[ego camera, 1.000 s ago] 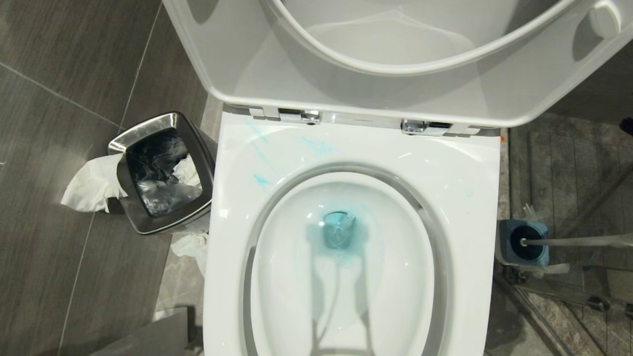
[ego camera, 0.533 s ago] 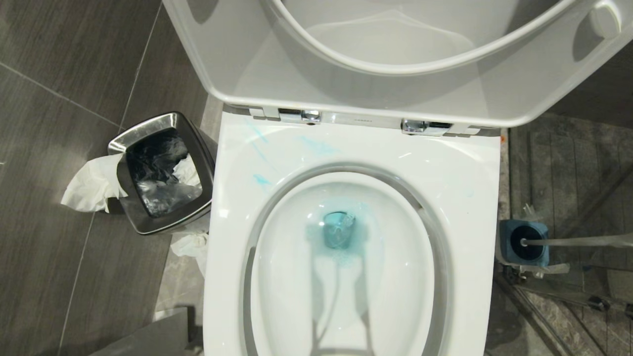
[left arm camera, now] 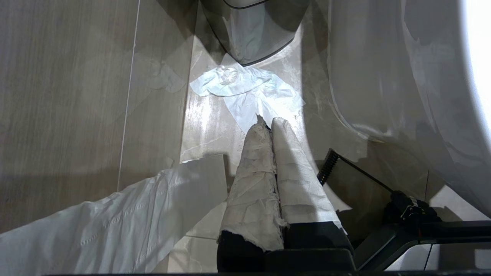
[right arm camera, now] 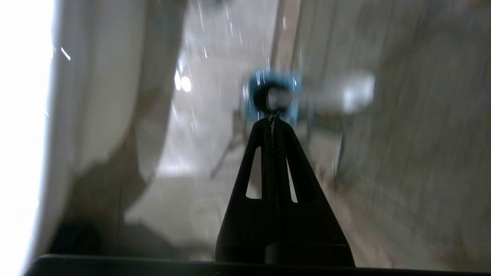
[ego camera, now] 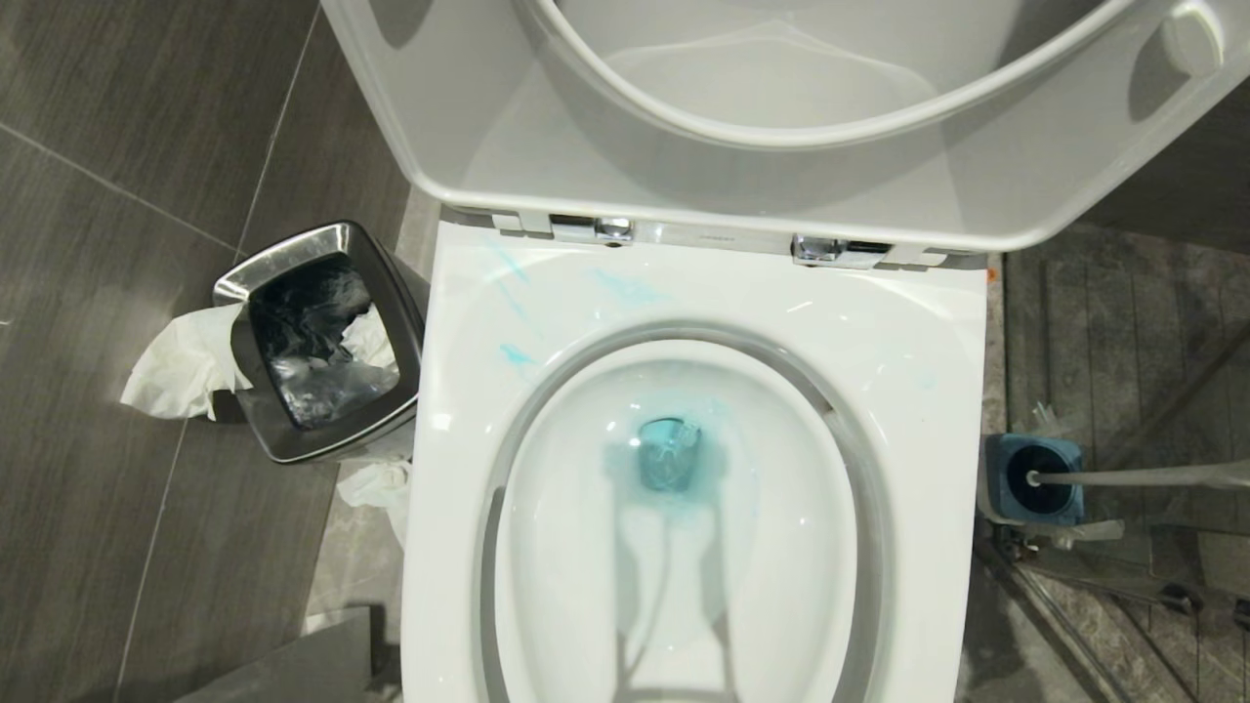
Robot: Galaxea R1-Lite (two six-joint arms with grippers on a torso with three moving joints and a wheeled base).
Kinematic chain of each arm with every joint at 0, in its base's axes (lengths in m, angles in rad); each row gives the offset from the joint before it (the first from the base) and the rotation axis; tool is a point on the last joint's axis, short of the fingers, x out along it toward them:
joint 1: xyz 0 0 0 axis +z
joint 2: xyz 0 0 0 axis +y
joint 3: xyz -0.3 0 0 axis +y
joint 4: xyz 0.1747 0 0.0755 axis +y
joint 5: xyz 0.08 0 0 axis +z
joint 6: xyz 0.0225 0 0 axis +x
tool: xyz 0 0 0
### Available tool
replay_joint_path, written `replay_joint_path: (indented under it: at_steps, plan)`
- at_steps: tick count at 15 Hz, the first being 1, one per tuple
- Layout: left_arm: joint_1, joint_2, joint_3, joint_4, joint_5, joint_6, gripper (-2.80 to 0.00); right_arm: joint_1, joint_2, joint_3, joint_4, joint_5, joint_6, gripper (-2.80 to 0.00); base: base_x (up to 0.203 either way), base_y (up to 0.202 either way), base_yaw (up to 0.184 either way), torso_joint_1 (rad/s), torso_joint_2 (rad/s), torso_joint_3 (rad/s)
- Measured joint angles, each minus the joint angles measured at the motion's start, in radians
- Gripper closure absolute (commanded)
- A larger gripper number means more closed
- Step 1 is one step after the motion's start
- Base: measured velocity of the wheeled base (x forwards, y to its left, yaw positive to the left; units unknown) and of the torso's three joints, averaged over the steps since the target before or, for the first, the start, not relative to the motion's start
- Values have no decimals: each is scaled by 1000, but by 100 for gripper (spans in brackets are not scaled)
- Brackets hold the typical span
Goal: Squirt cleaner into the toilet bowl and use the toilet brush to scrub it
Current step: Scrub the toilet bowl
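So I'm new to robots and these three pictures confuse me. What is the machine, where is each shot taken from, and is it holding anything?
It is a two-armed robot on wheels. The head view looks down on an open toilet with blue cleaner in the water, a steel bin on its left and a brush in its blue holder on its right. The other two come from cameras on the wrists. The left gripper, wrapped in paper, is shut above a tissue on the floor. The right gripper, black, is shut and points at the holder. Neither holds anything.
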Motion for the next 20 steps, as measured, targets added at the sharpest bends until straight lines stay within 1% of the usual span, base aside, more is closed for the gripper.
replay_joint_path:
  at_steps: [1, 3, 5, 8, 10, 12, 13, 15, 16, 17, 18, 19, 20]
  plan:
    - [0, 0, 0, 0, 0, 0, 0, 0, -35, 26, 69, -11, 21, 0, 0, 0, 0, 0, 0, 0]
    - [0, 0, 0, 0, 0, 0, 0, 0, -80, 72, 212, -19, 100, 0, 0, 0, 0, 0, 0, 0]
    - [0, 0, 0, 0, 0, 0, 0, 0, -101, 129, 289, -37, 199, 0, 0, 0, 0, 0, 0, 0]
    - [0, 0, 0, 0, 0, 0, 0, 0, -80, 209, 311, -31, 315, 0, 0, 0, 0, 0, 0, 0]
    - [0, 0, 0, 0, 0, 0, 0, 2, -39, 243, 290, -8, 370, 0, 0, 0, 0, 0, 0, 0]
    - [0, 0, 0, 0, 0, 0, 0, 5, -14, 281, 234, 33, 376, 0, 0, 0, 0, 0, 0, 0]
    - [0, 0, 0, 0, 0, 0, 0, 7, 2, 291, 219, 41, 377, 0, 0, 0, 0, 0, 0, 0]
    - [0, 0, 0, 0, 0, 0, 0, 14, 44, 294, 192, 33, 379, 0, 0, 0, 0, 0, 0, 0]
    - [0, 0, 0, 0, 0, 0, 0, 17, 81, 297, 154, 16, 380, 0, 0, 0, 0, 0, 0, 0]
    - [0, 0, 0, 0, 0, 0, 0, 20, 135, 306, 89, -13, 377, 0, 0, 0, 0, 0, 0, 0]
    - [0, 0, 0, 0, 0, 0, 0, 21, 198, 325, -8, -45, 360, 0, 0, 0, 0, 0, 0, 0]
    - [0, 0, 0, 0, 0, 0, 0, 20, 260, 358, -140, -72, 324, 0, 0, 0, 0, 0, 0, 0]
    - [0, 0, 0, 0, 0, 0, 0, 15, 325, 414, -303, -91, 268, 0, 0, 0, 0, 0, 0, 0]
